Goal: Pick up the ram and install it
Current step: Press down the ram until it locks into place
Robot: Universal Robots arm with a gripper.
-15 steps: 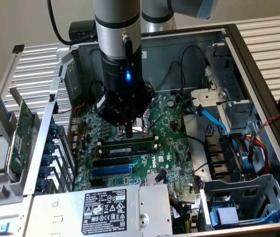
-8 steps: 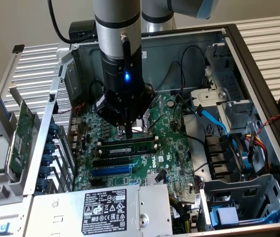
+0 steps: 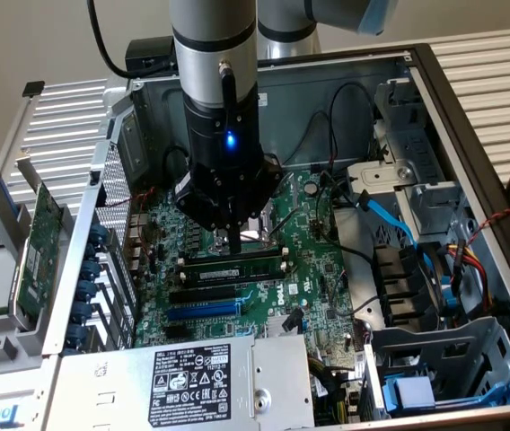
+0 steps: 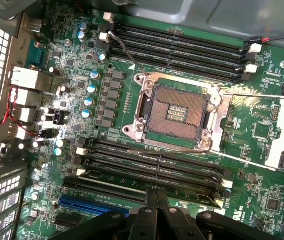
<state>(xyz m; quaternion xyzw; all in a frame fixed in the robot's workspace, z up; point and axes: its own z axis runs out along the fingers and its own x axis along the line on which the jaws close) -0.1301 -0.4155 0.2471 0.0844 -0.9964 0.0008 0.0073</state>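
Note:
The ram (image 3: 237, 268), a long narrow green stick with black chips, stands on edge in a memory slot on the motherboard (image 3: 318, 269), in the middle of the open computer case. My gripper (image 3: 234, 244) points straight down right above the stick's middle. Its fingers are pressed together, with nothing between them. I cannot tell whether the tips touch the stick's top edge. In the wrist view the shut gripper (image 4: 157, 196) hangs over the nearer bank of black memory slots (image 4: 152, 167), beside the open processor socket (image 4: 174, 112).
A green expansion card (image 3: 39, 242) with a metal bracket leans outside the case at the exterior view's left. The power supply (image 3: 188, 382) with its label fills the front. A blue cable (image 3: 388, 214), loose wires and drive cages (image 3: 444, 359) crowd the exterior view's right.

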